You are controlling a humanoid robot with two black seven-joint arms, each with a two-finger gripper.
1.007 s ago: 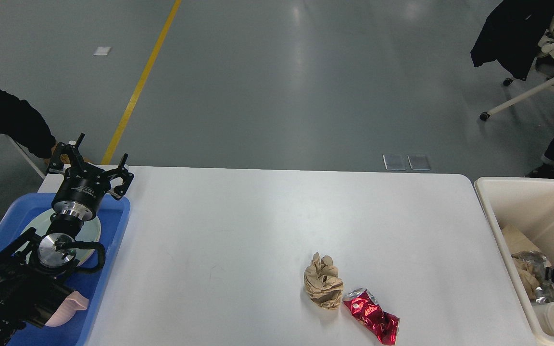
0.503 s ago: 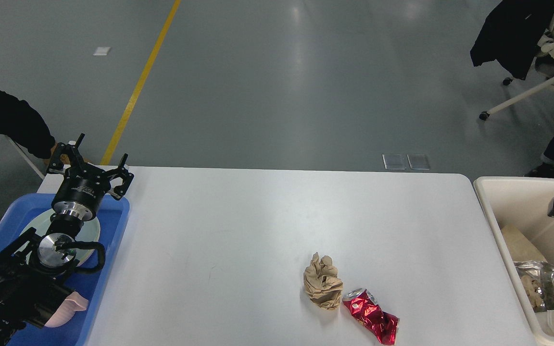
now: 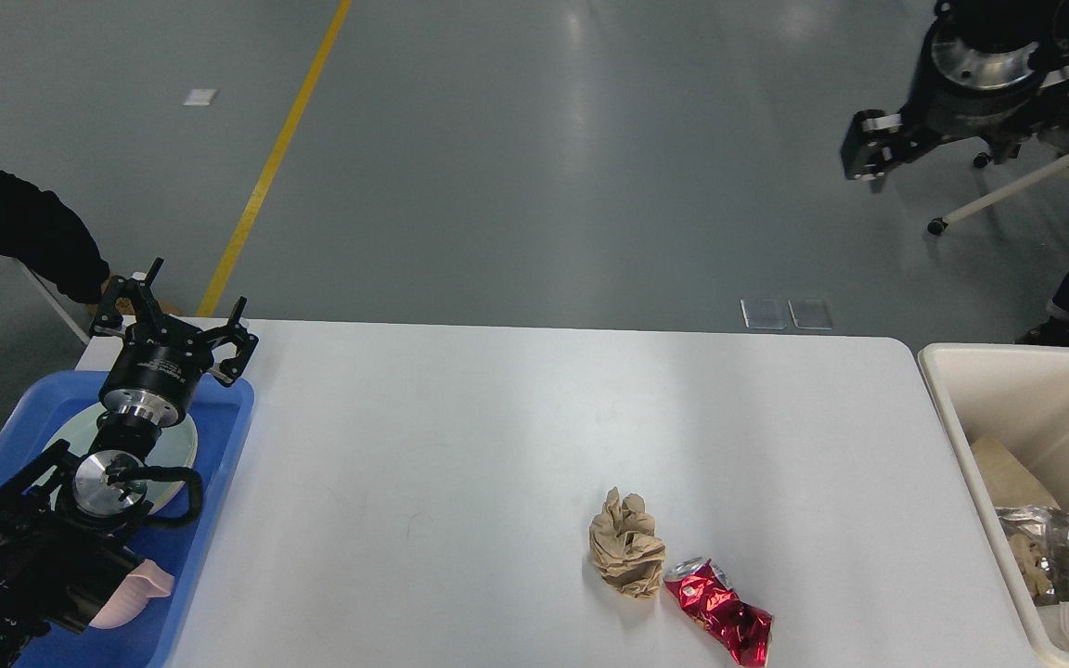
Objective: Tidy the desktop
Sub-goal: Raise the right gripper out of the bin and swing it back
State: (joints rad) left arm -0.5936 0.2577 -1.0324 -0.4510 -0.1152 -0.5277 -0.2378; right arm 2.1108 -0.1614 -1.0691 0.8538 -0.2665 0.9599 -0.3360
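Note:
The white desktop (image 3: 460,436) fills the middle of the head view. A crumpled brown paper ball (image 3: 626,557) lies on it near the front, right of centre. A crushed red can (image 3: 718,614) lies touching the ball's right side. My left gripper (image 3: 177,308) hovers open and empty over the desktop's far left corner, above the blue tray. High at the top right, far above the desktop, my right gripper (image 3: 938,139) looks open, with one finger (image 3: 867,148) splayed out and nothing held.
The blue tray (image 3: 219,455) at the left edge holds a pale plate (image 3: 177,445) and a pink item (image 3: 131,598). A cream bin (image 3: 971,427) with trash stands at the right edge. A person's dark trouser leg is at far left, a chair (image 3: 1036,176) at top right.
My right gripper has risen out of the cream bin to high up at the top right. The left arm, paper ball and can have not moved.

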